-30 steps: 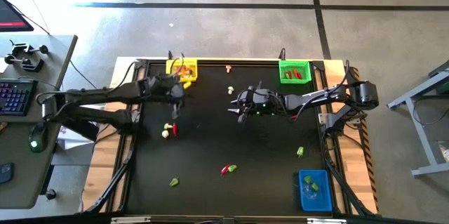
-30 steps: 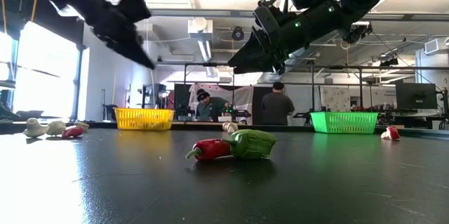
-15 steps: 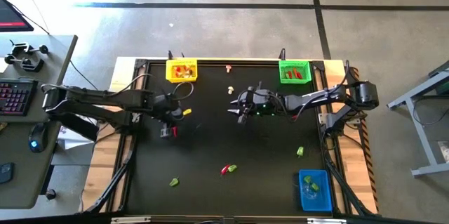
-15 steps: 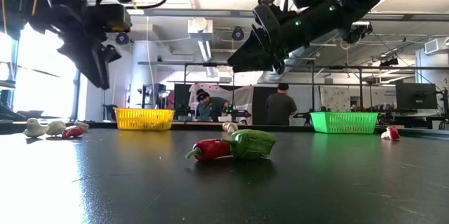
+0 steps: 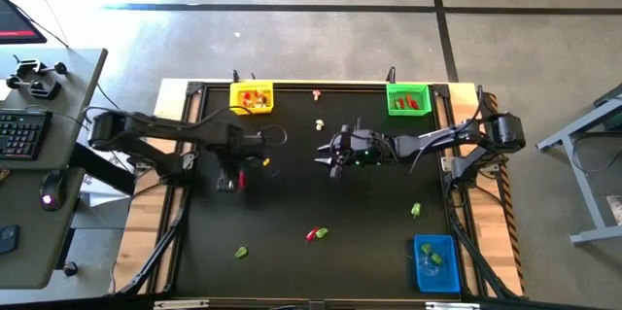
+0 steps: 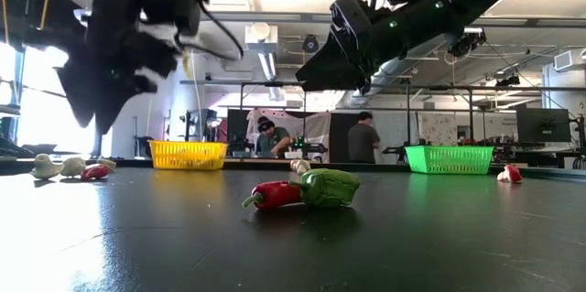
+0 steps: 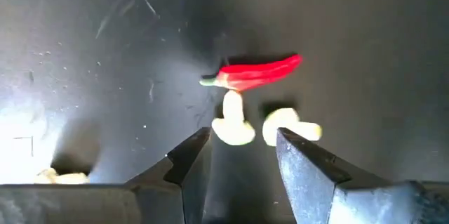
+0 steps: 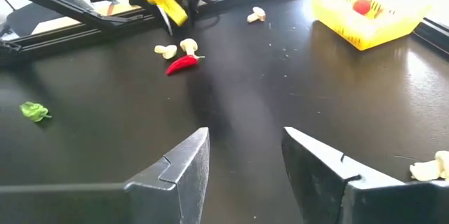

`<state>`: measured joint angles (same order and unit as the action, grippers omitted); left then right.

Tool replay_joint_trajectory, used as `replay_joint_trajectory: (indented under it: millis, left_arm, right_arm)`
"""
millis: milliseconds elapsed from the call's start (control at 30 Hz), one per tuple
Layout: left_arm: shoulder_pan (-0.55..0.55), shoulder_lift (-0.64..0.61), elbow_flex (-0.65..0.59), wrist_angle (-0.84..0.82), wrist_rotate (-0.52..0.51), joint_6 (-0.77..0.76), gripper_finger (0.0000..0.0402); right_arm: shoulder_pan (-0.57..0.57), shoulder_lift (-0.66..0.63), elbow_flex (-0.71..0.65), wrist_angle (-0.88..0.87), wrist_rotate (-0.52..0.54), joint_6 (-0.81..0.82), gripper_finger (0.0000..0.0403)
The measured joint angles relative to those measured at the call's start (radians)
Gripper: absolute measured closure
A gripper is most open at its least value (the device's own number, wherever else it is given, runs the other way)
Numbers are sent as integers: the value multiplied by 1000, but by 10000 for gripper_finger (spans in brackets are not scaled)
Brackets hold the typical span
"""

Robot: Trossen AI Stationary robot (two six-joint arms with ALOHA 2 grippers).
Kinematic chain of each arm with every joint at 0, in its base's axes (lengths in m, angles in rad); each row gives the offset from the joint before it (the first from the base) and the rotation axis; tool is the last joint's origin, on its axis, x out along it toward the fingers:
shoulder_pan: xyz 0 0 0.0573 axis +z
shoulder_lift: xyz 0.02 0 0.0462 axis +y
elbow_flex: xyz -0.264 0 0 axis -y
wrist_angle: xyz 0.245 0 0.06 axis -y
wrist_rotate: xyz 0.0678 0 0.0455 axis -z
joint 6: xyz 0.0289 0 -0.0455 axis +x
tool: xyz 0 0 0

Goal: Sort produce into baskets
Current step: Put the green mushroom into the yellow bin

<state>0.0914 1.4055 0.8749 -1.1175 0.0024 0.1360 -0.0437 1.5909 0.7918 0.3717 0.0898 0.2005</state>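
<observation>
A red chilli (image 7: 256, 75) and two cream bulbs (image 7: 231, 122) lie together on the black table near its left side. My left gripper (image 7: 242, 136) hangs open just above them, pointing straight down, and touches nothing; in the high view it (image 5: 231, 182) covers most of that cluster. My right gripper (image 5: 328, 159) hovers open over the table's middle with nothing between its fingers (image 8: 245, 133). The yellow basket (image 5: 251, 97) stands at the far left, the green basket (image 5: 407, 99) at the far right, the blue basket (image 5: 435, 261) at the near right.
A red piece lies against a green piece (image 5: 316, 234) near the table's middle front. Single green pieces lie at the near left (image 5: 240, 251) and at the right (image 5: 415, 210). A cream bulb (image 5: 320, 124) lies beyond my right gripper. People stand in the room behind the table.
My left gripper has come away from the yellow basket toward the table's near edge and down, tipping from a slant to point straight down over the chilli and bulbs.
</observation>
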Motion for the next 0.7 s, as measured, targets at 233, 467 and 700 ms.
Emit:
replay_joint_trajectory:
  millis: [233, 467, 700]
  left_arm:
    - [1, 113, 0, 29, -59, 35, 253]
    - [6, 154, 0, 68, -31, 52, 262]
    - [6, 155, -43, 82, -29, 60, 284]
  right_arm:
    - [0, 0, 0, 0, 0, -11, 233]
    - [0, 0, 0, -1, 3, -26, 233]
    - [0, 0, 0, -5, 3, -26, 233]
